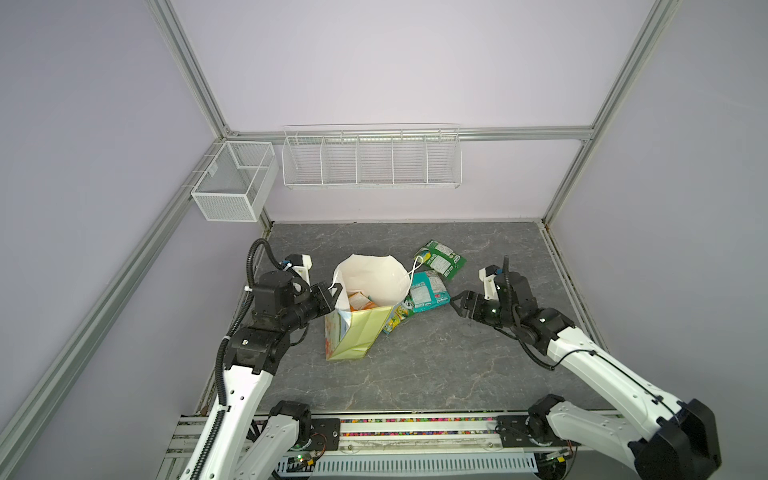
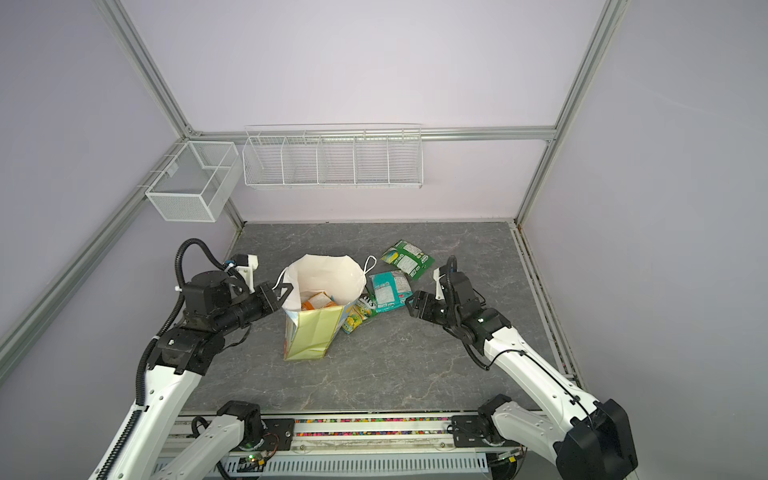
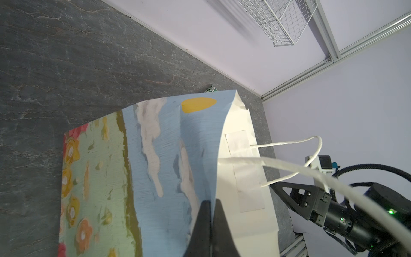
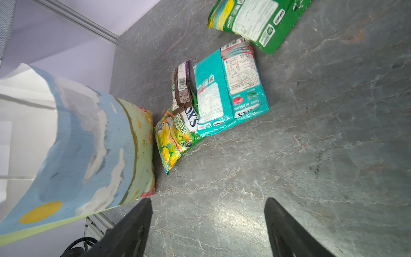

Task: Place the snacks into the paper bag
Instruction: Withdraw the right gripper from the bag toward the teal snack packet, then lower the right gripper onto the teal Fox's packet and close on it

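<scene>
In both top views the paper bag stands near the middle of the tabletop, with an orange packet inside. The left wrist view shows the left gripper pinched tight on the bag's top edge. The right wrist view shows the right gripper wide apart and empty. The yellow-green packet, brown bar and teal packet lie beside the bag.

High downward top views, close wrist views sharing paper bag
</scene>
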Available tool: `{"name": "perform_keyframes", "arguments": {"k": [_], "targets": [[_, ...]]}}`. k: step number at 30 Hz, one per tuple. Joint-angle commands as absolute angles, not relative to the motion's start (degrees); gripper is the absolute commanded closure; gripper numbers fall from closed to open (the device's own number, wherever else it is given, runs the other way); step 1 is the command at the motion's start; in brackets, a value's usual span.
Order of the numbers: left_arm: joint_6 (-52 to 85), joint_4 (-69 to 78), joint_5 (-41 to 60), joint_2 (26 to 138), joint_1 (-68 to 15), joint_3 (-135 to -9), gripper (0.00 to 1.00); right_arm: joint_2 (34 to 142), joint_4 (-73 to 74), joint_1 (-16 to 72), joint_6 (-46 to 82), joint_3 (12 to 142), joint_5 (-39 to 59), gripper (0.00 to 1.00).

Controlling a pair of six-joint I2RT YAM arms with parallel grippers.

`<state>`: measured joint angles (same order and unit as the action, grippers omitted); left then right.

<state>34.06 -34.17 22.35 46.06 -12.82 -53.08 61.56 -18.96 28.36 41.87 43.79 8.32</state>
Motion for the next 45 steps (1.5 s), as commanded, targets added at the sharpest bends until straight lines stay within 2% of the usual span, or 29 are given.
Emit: {"name": "perform_keyframes", "arguments": {"k": [1, 22, 45], "targets": [[33.9, -31.7, 22.7, 45.1, -13.0, -52.8, 1.00, 60.9, -13.8, 26.5, 43.9, 41.1, 12.4, 0.18], [33.9, -31.7, 22.7, 44.8, -13.0, -52.5, 1.00, 67.2, 10.5, 16.4, 52.2, 26.7, 25.0, 0.18], [33.8, -31.6, 22.5, 45.1, -13.0, -52.4, 1.00, 86.5, 35.4, 14.3, 61.0, 23.6, 30.5, 0.20]]}}
